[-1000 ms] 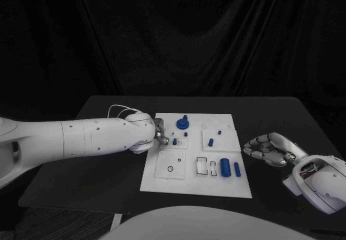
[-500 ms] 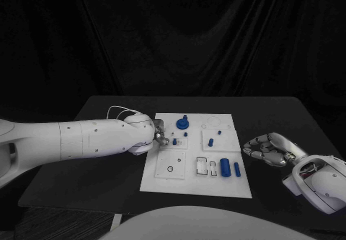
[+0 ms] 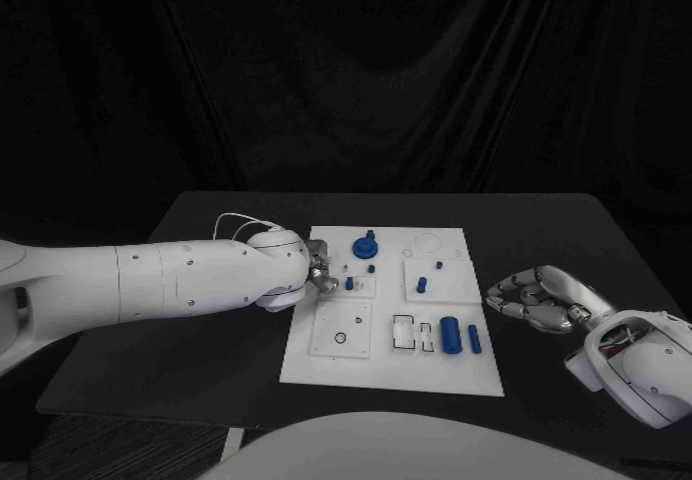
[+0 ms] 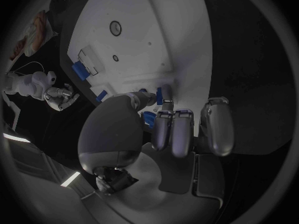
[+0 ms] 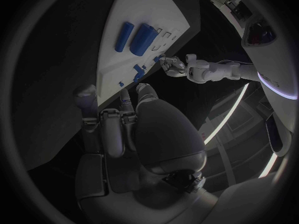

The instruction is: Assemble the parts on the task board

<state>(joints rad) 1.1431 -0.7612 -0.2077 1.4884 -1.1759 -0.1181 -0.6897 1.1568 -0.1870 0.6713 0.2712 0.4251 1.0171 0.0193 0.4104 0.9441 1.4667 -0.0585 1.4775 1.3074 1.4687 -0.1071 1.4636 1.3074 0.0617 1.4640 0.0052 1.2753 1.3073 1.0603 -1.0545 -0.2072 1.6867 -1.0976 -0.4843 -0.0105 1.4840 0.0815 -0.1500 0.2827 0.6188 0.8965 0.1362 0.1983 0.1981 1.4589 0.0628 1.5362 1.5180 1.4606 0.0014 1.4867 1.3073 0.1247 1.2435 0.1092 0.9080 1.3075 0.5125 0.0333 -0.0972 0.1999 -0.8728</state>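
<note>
Now our left robot hand [image 3: 320, 276] sits at the left edge of the task board [image 3: 329, 352] in the middle of the frame, its fingers curled around a small blue peg [image 4: 159, 95], because we think it is being stood in its hole. Our right robot hand [image 3: 534, 298] waits in the air right of the board, fingers curled in and holding nothing, out of the way. More blue parts [image 3: 450, 335] lie low on the board, ready for later.

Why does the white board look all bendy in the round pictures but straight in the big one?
Head view: the task board has straight edges on the dark table. Left wrist view: a fisheye lens curves the board's edge, and the left hand looms large. Right wrist view: same bending, with the right hand big and shadowed.
</note>
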